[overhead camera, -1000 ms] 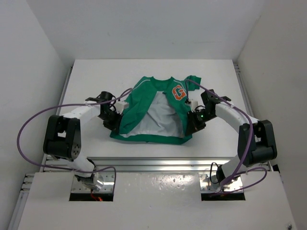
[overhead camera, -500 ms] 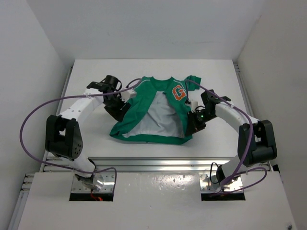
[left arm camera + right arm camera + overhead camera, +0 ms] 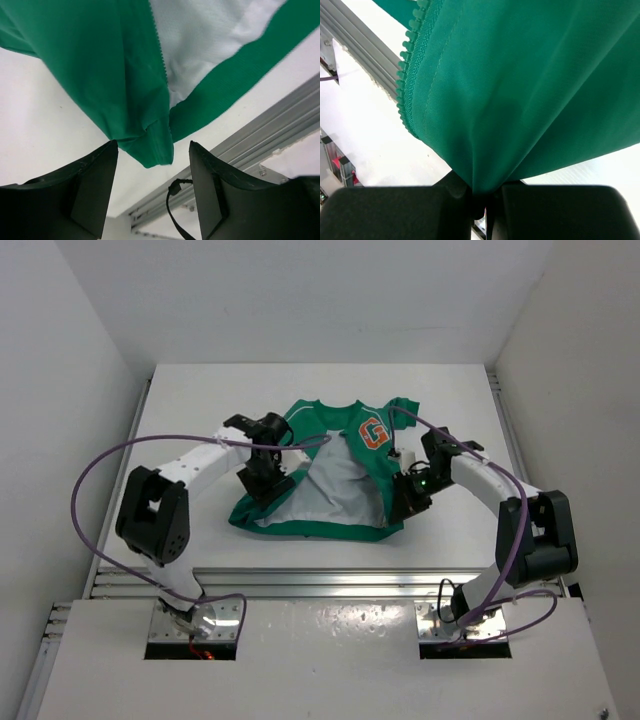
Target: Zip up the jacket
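Pinching one front panel, right gripper is clamped on fabric beside the zipper teeth, probably to anchor that side. Left gripper hangs jaws wide over the other front's hem corner, holding nothing, likely lining up a grab. Jacket lies mid-table, unzipped, fronts spread, grey lining showing, orange G up.

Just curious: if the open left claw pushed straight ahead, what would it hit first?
Probably the jacket, its green bottom corner sitting just ahead of the left gripper; depth is unclear.
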You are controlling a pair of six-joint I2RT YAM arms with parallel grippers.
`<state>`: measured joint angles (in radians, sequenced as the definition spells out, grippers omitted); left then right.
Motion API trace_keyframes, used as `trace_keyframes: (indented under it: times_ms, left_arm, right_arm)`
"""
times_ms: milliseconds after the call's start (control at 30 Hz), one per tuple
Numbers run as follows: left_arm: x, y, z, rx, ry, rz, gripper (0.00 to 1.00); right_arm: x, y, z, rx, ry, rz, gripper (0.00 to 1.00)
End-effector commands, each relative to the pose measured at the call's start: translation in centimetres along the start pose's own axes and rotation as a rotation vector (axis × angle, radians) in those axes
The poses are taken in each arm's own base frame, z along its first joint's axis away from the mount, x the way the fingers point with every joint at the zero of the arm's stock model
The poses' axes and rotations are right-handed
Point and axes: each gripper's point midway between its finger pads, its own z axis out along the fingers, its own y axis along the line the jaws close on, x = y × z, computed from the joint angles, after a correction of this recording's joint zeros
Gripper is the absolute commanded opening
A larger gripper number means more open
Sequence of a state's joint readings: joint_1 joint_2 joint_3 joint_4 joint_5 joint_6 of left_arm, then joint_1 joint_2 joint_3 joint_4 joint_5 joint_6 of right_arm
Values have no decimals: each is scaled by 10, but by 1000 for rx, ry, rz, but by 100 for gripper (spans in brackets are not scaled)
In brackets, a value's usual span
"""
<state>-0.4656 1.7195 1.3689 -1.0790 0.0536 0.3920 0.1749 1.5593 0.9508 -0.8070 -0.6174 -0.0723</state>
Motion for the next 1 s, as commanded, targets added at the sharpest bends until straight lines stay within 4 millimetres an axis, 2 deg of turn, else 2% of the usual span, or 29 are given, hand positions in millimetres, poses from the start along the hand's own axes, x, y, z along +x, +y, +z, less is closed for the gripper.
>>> trace_keyframes:
  times_ms: [0, 367, 467, 600, 933, 967]
  left_arm:
    - [11, 5, 7, -83, 126, -40, 64]
    - [2, 11, 12, -160, 247, 1, 63]
    - [0, 5, 13, -146, 279, 25, 60]
    - [4, 4, 10, -148, 318, 53, 56]
    - [19, -6, 10, -136, 375, 81, 55]
    - [19, -6, 10, -136, 375, 81, 52]
  right_arm:
    - [-8, -1, -8, 16, -37, -31, 0]
    - [-5, -6, -10, 17, -47, -15, 0]
    - [-5, -7, -11, 19, -53, -14, 0]
    - [-5, -9, -11, 21, -58, -8, 0]
    - [-3, -12, -9, 16, -59, -3, 0]
    - [-2, -12, -8, 15, -57, 4, 0]
